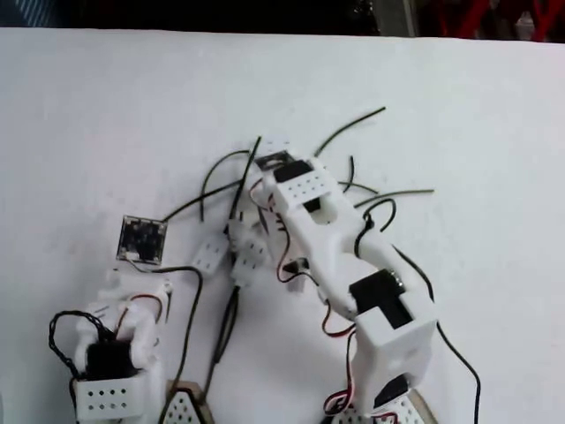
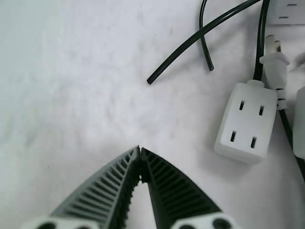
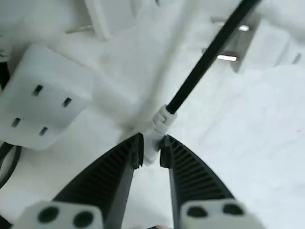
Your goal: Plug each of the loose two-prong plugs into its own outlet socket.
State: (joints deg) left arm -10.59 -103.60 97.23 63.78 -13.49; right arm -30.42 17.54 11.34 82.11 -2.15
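The white plug (image 3: 158, 121) looks light and rigid, its black cord (image 3: 209, 52) springy, so I'd grip the body. My right end effector (image 3: 151, 143) pinches it beside an outlet socket (image 3: 40, 98), eleven o'clock from that arm's base; my left end effector (image 2: 140, 155) is closed, empty.

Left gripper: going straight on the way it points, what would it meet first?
Probably the loose end of the black cable, almost dead ahead of the left gripper across bare table; height unclear.

White outlet block (image 2: 245, 123), black cords (image 2: 176, 59), dark ribbed left claw (image 2: 140, 151), white table (image 2: 71, 71).
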